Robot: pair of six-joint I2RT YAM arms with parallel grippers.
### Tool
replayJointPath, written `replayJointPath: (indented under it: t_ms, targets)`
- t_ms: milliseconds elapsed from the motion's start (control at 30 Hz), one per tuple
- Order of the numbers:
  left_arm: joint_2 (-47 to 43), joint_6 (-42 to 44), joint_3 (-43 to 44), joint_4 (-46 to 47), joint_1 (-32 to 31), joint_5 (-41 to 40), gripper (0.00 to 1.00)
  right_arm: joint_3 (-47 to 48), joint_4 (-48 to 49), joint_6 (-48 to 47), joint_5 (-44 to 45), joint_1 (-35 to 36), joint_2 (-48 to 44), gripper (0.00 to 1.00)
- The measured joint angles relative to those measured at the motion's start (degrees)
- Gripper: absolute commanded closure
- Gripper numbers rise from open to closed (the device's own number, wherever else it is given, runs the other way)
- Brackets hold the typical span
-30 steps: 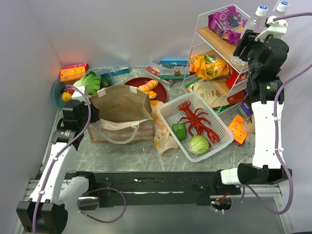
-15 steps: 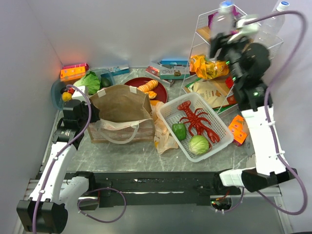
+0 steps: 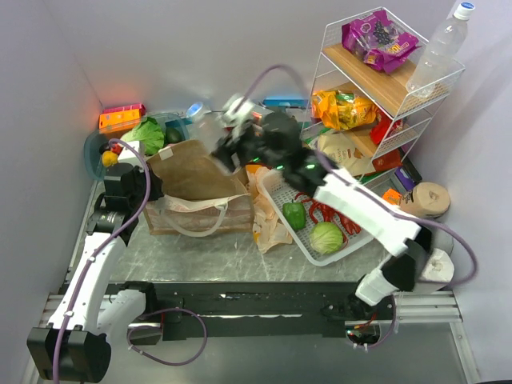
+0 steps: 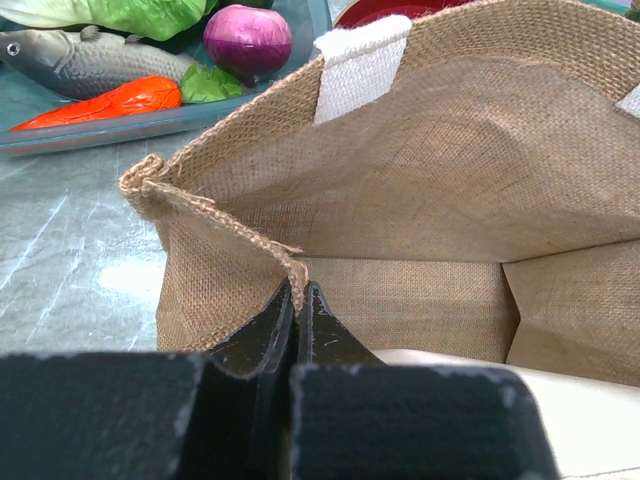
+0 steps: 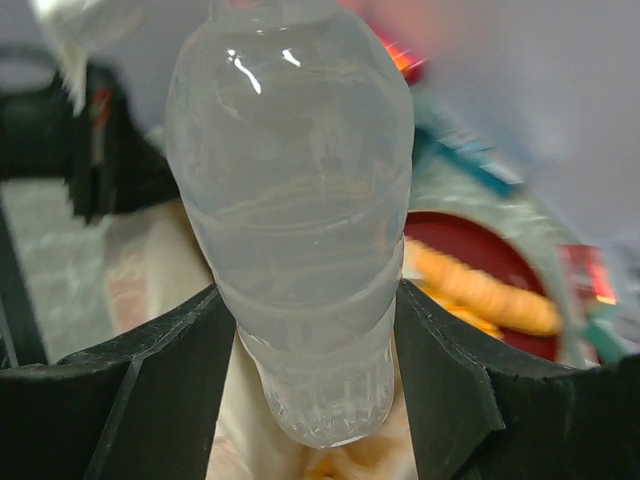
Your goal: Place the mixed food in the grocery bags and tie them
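My right gripper (image 3: pixel 226 144) is shut on a clear bottle (image 3: pixel 205 126) with a blue cap and holds it above the back rim of the brown bag (image 3: pixel 196 172). In the right wrist view the bottle (image 5: pixel 295 200) stands between my fingers (image 5: pixel 160 400). My left gripper (image 3: pixel 149 186) is shut on the bag's left rim (image 4: pixel 297 285) and holds it open. The tan plastic bag (image 3: pixel 268 226) lies crumpled beside the brown bag. A green pepper (image 3: pixel 294 214) and a cabbage (image 3: pixel 326 238) lie in the white basket (image 3: pixel 276 186). Lettuce (image 3: pixel 148 133) lies at the back left.
A wire rack (image 3: pixel 382 84) at the back right holds a purple packet (image 3: pixel 376 36), an orange packet (image 3: pixel 342 109) and a second bottle (image 3: pixel 440 50). A red lobster (image 3: pixel 326 210) lies in the basket. Toilet paper rolls sit at the right. A blue tray (image 4: pixel 90 125) holds a fish, carrot and onion.
My right arm has swung from the rack at the top right leftward and down with the bottle, to above the brown bag. The left arm has not moved.
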Motion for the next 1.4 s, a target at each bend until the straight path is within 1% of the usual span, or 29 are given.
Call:
replayJointPath:
  t_ms: [133,300,400,633,700,767,800,933,1033,1133,1400]
  targets:
    - [-0.4,0.0,0.0,0.0,0.0,-0.3,0.99,0.0,0.0,-2.0,-2.6,5.0,7.4,1.00]
    - [-1.2,0.0,0.0,-0.5,0.0,-0.8,0.99,0.3,-1.4,-3.5,-5.7,6.8,14.0,1.00]
    - [-2.0,-0.1,0.0,-1.0,0.0,-1.4,0.99,0.4,-4.2,-5.1,-5.6,6.6,16.1,1.00]
    - [-4.4,-0.4,-0.7,-1.8,0.0,-3.4,0.99,0.5,-13.0,-9.0,-2.7,6.1,16.5,1.00]
    - [-5.0,-0.5,-0.7,-2.0,0.0,-3.4,0.99,2.8,-17.8,-10.1,-1.9,6.0,17.6,1.00]
    - [-5.5,-0.5,-0.8,-2.2,0.0,-3.4,0.99,6.9,-21.7,-11.0,-1.5,6.0,20.1,1.00]
    - [-5.7,-0.5,-0.9,-2.2,0.0,-3.4,0.99,10.5,-24.1,-11.5,-1.2,6.0,22.4,1.00]
    - [-6.1,-0.5,-1.4,-2.2,0.0,-3.7,0.99,17.8,-26.5,-12.5,0.0,6.1,29.2,1.00]
    - [-6.1,-0.5,-1.4,-2.2,0.0,-3.8,0.99,18.5,-27.3,-12.8,0.4,6.2,32.2,1.00]
    - [-6.1,-0.5,-1.4,-2.2,0.0,-3.8,0.99,18.8,-30.3,-13.6,1.3,6.6,34.2,1.00]
    - [-6.1,-0.4,-1.5,-2.2,0.0,-3.8,0.99,18.9,-33.1,-15.0,2.6,8.6,35.5,0.92]
